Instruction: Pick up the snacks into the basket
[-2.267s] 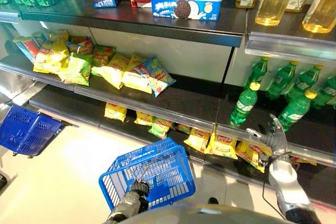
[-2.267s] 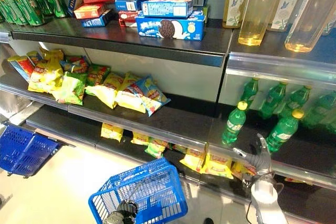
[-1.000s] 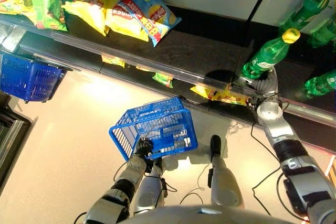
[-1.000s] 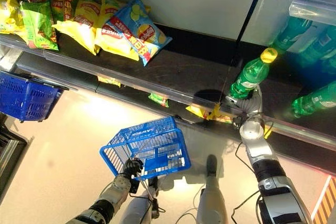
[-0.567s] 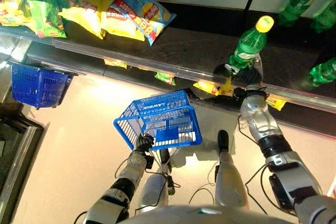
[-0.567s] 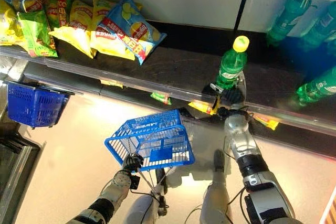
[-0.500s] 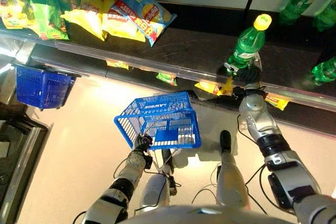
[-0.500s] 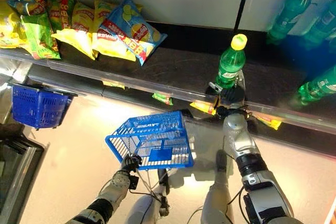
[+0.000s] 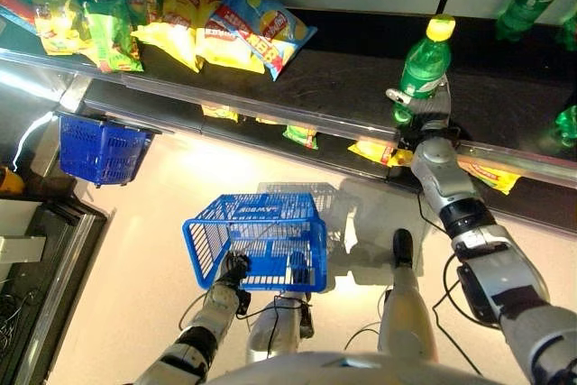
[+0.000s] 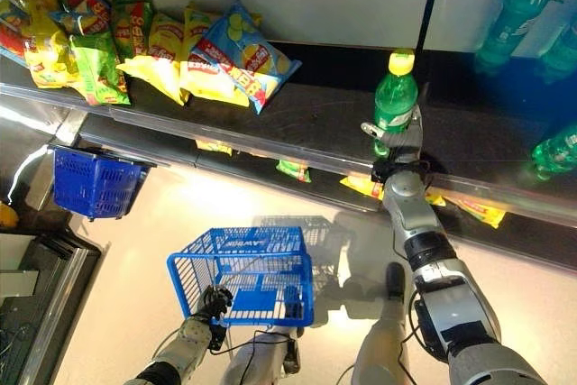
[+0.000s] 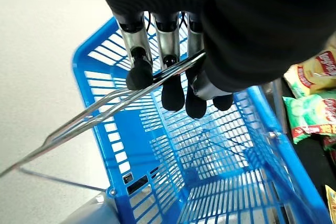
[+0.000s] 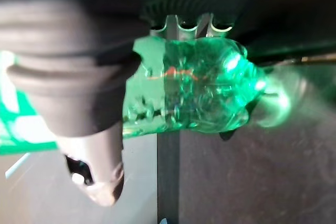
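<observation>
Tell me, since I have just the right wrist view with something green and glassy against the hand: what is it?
Observer: A green bottle with a yellow cap, upright on the dark shelf; the right hand is open round its base.
Operator: And the other hand?
Observer: The left hand is curled round the wire handle of the blue basket.
Operator: Anything in it?
Observer: No, only its mesh floor shows.

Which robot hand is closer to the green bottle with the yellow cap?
Right. The right robot hand is open around the green bottle on the shelf; the left robot hand is down low, holding the blue basket's handle.
</observation>
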Available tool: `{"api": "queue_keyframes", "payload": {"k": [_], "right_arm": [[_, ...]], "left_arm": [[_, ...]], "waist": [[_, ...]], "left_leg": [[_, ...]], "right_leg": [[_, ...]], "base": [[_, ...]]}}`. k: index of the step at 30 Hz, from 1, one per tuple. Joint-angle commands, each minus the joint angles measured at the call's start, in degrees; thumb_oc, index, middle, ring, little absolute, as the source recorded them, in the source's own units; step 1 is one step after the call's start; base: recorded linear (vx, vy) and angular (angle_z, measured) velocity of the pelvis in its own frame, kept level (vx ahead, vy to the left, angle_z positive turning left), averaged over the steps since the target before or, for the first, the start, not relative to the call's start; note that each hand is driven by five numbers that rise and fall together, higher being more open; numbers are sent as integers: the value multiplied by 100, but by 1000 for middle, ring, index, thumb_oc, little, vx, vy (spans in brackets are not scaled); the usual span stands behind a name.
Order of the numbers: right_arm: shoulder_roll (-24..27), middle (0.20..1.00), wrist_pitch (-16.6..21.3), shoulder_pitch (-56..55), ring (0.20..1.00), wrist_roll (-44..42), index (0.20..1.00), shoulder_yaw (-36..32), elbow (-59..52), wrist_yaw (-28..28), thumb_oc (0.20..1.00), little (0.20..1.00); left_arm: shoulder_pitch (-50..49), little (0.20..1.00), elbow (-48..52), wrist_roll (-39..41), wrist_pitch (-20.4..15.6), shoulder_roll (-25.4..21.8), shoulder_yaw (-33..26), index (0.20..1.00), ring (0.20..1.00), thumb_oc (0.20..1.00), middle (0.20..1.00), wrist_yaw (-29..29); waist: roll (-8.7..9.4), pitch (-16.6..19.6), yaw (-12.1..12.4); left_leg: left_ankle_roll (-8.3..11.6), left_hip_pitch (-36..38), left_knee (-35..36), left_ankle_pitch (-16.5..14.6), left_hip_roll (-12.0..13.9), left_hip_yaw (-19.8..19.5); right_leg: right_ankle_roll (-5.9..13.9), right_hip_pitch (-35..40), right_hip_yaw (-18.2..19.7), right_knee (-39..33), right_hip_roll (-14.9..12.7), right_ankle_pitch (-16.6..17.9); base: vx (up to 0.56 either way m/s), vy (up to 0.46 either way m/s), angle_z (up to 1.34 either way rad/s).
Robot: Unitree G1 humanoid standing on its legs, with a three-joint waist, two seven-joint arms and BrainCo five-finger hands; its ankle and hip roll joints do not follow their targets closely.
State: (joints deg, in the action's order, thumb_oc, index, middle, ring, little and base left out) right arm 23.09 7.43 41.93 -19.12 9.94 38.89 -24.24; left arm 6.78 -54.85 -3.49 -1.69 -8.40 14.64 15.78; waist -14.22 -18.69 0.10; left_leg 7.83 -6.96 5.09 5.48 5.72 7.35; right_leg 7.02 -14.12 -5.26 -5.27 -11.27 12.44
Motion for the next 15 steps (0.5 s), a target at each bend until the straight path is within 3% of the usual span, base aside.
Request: {"api": "queue_keyframes", "payload": {"k": [1, 3, 4, 5, 6, 15], "right_arm": [[-25, 1000, 116, 654, 1000, -204, 1000, -64, 372, 19, 1000, 1000], [10, 1000, 116, 718, 1000, -199, 1000, -45, 412, 22, 1000, 1000], [1, 893, 117, 779, 893, -184, 893, -9, 421, 14, 893, 893], [48, 495, 90, 860, 495, -94, 495, 74, 453, 18, 495, 495], [46, 200, 84, 870, 200, -61, 200, 120, 448, 16, 200, 200], [-247, 200, 91, 222, 200, 19, 200, 168, -138, 101, 200, 200]], "left_arm": [[93, 200, -106, 49, -47, -486, 574, 200, 200, 200, 200, 83], [84, 200, -110, 62, -48, -487, 571, 200, 200, 200, 200, 78], [87, 200, -107, 84, -49, -495, 585, 200, 200, 200, 200, 78], [85, 200, -134, 75, -43, -504, 584, 200, 200, 200, 200, 83], [102, 200, -150, 79, -36, -502, 583, 200, 200, 200, 200, 95], [198, 200, -287, 75, 6, -460, 450, 200, 200, 200, 200, 193]], "waist": [[88, 314, 409], [85, 319, 422], [92, 324, 444], [105, 324, 468], [114, 321, 474], [252, 224, 436]], "left_leg": [[-445, -493, -10, 20, -698, -115], [-448, -494, -11, 16, -703, -123], [-450, -501, -14, 18, -702, -127], [-454, -503, -18, 22, -703, -139], [-455, -506, -19, 25, -702, -148], [-449, -576, -12, 74, -660, -202]], "right_leg": [[273, -216, 105, 64, -10, -127], [272, -220, 109, 66, -12, -133], [273, -220, 104, 66, -19, -133], [271, -222, 99, 68, -22, -136], [270, -223, 101, 68, -23, -131], [242, -250, 65, 63, 26, -142]], "base": [[0, 0, 0], [8, 6, 6], [8, 1, 9], [11, -1, 7], [10, -2, 4], [-4, -12, 2]]}}
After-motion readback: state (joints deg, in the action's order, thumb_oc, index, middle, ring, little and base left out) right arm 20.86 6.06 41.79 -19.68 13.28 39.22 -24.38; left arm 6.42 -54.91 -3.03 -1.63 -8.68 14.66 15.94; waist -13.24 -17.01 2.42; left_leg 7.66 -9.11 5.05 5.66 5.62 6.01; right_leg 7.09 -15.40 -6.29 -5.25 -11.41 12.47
